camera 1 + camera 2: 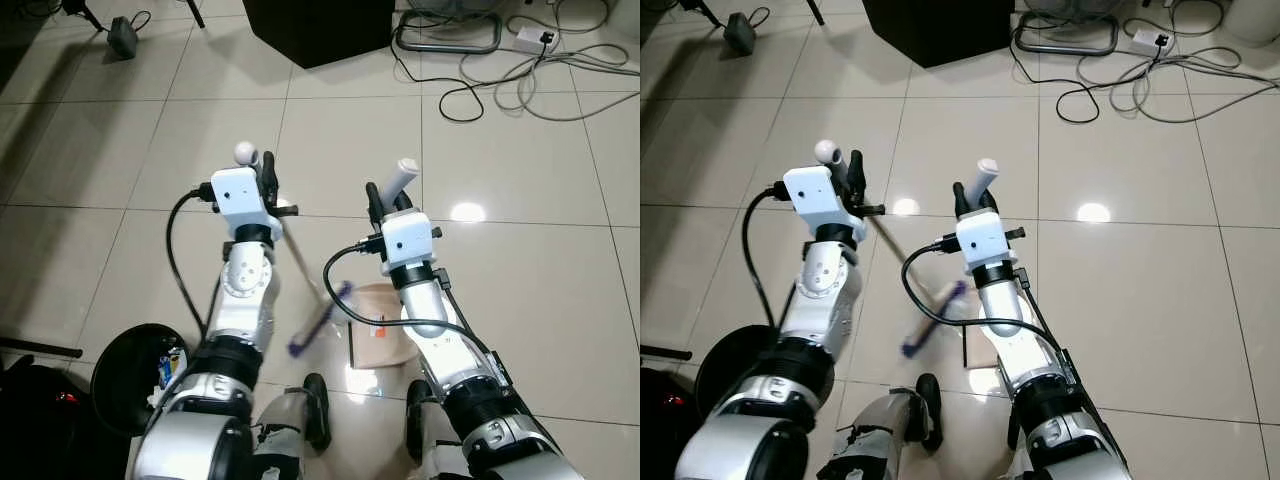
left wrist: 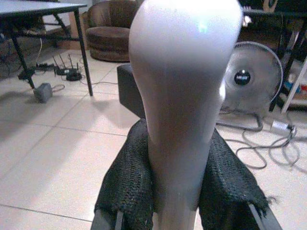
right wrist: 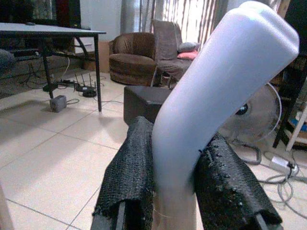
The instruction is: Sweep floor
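My left gripper [image 1: 263,178] is shut on the white rounded top of a broom handle [image 1: 244,152]. The stick runs down and to the right to a blurred purple broom head [image 1: 318,322] on the tiles. In the left wrist view the handle [image 2: 182,96] sits clamped between the black mesh-covered fingers [image 2: 127,182]. My right gripper [image 1: 385,203] is shut on the bent pale handle [image 1: 405,175] of a beige dustpan [image 1: 385,330], which rests on the floor just right of the broom head. In the right wrist view that handle [image 3: 216,100] stands between the fingers [image 3: 129,172].
A round black bin [image 1: 135,375] with some litter inside sits at my lower left. Ahead are a black box [image 1: 320,25], a fan base [image 1: 448,30], a power strip [image 1: 535,38] and loose cables [image 1: 520,85]. A small black adapter [image 1: 122,38] lies far left. My feet [image 1: 316,405] stand below the dustpan.
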### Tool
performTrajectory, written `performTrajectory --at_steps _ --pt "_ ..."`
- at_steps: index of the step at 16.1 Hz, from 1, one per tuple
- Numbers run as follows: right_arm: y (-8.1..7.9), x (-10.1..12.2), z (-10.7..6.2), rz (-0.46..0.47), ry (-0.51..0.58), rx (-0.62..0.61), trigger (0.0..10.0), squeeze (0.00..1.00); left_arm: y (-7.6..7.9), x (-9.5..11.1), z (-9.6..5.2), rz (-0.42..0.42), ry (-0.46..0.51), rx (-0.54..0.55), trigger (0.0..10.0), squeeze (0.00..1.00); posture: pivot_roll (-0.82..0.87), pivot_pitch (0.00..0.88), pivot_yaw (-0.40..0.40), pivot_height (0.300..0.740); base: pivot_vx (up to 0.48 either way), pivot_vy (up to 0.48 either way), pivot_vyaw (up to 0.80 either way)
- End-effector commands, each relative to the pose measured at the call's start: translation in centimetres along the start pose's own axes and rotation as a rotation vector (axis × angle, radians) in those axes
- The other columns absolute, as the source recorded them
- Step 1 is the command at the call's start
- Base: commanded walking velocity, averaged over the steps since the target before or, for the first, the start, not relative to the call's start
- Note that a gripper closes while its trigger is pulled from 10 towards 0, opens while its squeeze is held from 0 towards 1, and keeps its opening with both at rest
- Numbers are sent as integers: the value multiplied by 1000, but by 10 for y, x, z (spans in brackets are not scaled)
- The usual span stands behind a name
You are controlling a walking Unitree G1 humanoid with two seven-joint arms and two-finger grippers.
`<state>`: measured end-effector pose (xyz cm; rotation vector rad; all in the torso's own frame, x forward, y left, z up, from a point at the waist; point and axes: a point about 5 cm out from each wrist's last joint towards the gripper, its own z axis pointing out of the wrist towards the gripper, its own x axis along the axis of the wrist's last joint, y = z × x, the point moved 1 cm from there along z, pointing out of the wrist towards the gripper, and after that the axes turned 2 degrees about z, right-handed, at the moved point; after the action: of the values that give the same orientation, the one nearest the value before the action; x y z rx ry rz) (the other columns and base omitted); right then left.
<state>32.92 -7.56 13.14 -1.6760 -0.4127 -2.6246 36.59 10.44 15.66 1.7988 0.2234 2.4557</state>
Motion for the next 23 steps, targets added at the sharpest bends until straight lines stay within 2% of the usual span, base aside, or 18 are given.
performTrajectory --at_steps 1,4,8,9,12,14,16,18,20,21,23 --pt "-2 4 4 39 21 -23 10000 0 1 15 5 -66 47 37 10000 0 137 317 165 740 0 0 0" --pt "11 0 8 36 -3 -64 10000 0 -5 36 3 -86 78 46 10000 0 140 296 153 740 0 0 0" --pt "20 -2 12 25 -12 -70 10000 0 -18 58 -2 8 103 -61 10000 0 133 278 142 740 0 0 0" --pt "25 -3 14 18 -14 -74 10000 0 -27 70 -1 33 94 -80 10000 0 124 263 136 740 0 0 0" --pt "33 -6 14 18 -24 -88 10000 0 -36 81 1 2 65 -76 10000 0 105 227 129 740 0 0 0" --pt "43 -5 13 35 -29 -105 10000 0 -45 79 5 77 47 -104 10000 0 73 204 112 740 0 0 0" --pt "57 3 9 98 6 -168 10000 0 -51 62 -1 214 -23 -172 10000 0 -4 144 112 740 0 0 0" --pt "72 9 -5 160 42 -251 10000 0 -63 47 -9 276 -59 -149 10000 0 -24 120 125 740 0 0 0" --pt "82 11 -22 186 49 -302 10000 0 -70 44 -9 264 -62 -110 10000 0 -25 102 124 740 0 0 0" --pt "84 10 -25 190 47 -311 10000 0 -70 44 -8 259 -63 -106 10000 0 -25 102 124 740 0 0 0" --pt "88 4 -39 200 5 -340 10000 0 -63 38 -8 206 -73 -125 10000 0 -36 85 130 740 0 0 0"
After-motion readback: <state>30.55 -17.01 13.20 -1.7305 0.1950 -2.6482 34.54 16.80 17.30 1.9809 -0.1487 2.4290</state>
